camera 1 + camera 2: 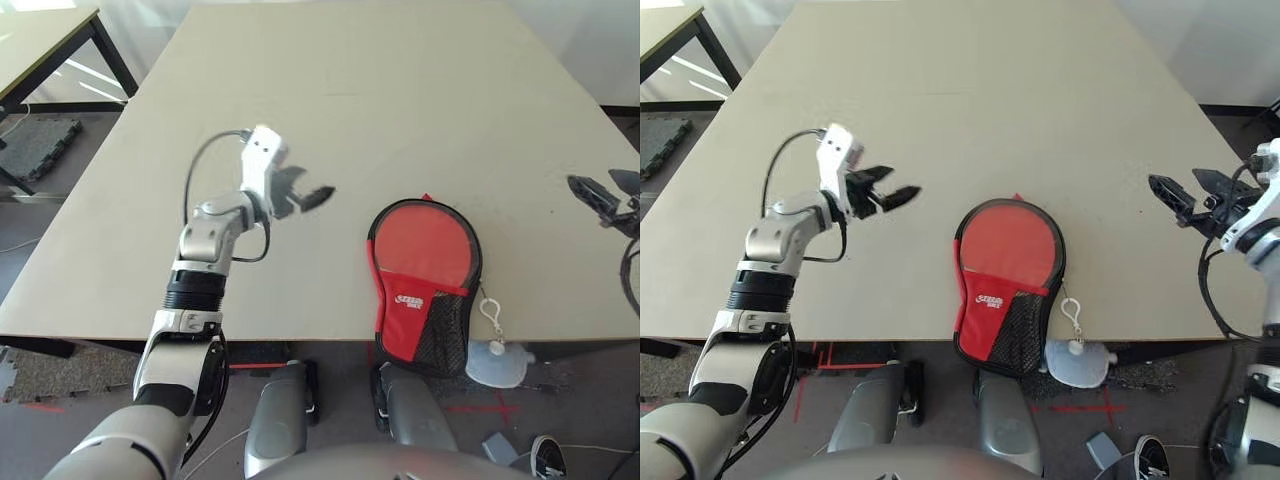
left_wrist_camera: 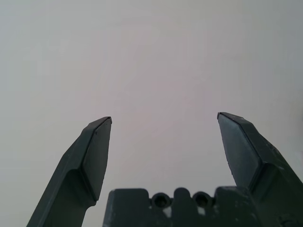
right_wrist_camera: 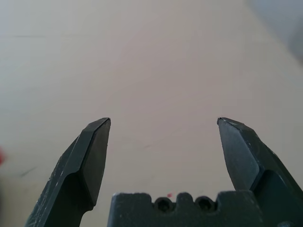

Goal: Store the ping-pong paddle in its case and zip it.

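Case: red pouch, closed, at table's near edge, long axis twelve-to-six.
Left gripper: fingers apart, empty; case at its four o'clock, nearer arm.
Right gripper: fingers apart, empty, well apart.

bright, even, soft light falls across the pale surface. shadows are faint, with a soft one under the left gripper. wrist views look washed out, and the backgrounds are blurry.

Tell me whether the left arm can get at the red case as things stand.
Probably yes. The left gripper hangs open over bare table beside the case, and nothing lies between them. The case overhangs the near table edge.
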`<move>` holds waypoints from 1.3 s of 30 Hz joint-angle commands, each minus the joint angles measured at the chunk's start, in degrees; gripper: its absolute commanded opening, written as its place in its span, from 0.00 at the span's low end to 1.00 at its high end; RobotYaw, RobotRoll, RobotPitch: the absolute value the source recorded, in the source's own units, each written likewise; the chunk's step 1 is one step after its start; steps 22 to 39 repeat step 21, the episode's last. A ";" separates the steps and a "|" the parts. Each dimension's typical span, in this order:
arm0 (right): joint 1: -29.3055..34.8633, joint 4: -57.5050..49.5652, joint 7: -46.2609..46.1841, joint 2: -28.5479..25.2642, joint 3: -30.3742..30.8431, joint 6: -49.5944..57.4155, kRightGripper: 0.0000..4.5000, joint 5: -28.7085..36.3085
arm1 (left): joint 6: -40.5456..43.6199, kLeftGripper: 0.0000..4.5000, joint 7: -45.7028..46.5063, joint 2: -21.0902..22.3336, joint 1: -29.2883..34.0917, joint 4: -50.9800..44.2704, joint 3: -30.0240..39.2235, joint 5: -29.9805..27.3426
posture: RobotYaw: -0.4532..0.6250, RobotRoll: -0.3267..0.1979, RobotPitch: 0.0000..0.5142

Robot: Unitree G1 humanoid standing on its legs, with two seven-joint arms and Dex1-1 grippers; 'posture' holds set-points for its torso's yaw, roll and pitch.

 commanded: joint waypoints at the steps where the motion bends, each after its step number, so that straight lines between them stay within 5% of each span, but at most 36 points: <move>1: -3.19 9.12 -11.27 2.36 -0.48 -9.59 0.99 -4.09 | -9.66 1.00 8.42 0.05 3.68 5.46 4.18 0.63 | 0.46 0.62 0.22; 16: -11.51 27.78 -22.20 5.02 2.36 -22.23 0.99 -7.31 | -27.00 1.00 23.58 0.06 0.56 23.18 6.44 1.09 | 0.48 0.62 0.20; 39: -11.65 28.80 -21.73 5.83 2.57 -22.76 0.99 -7.06 | -28.74 1.00 24.26 0.30 1.28 23.33 6.32 0.62 | 0.49 0.62 0.20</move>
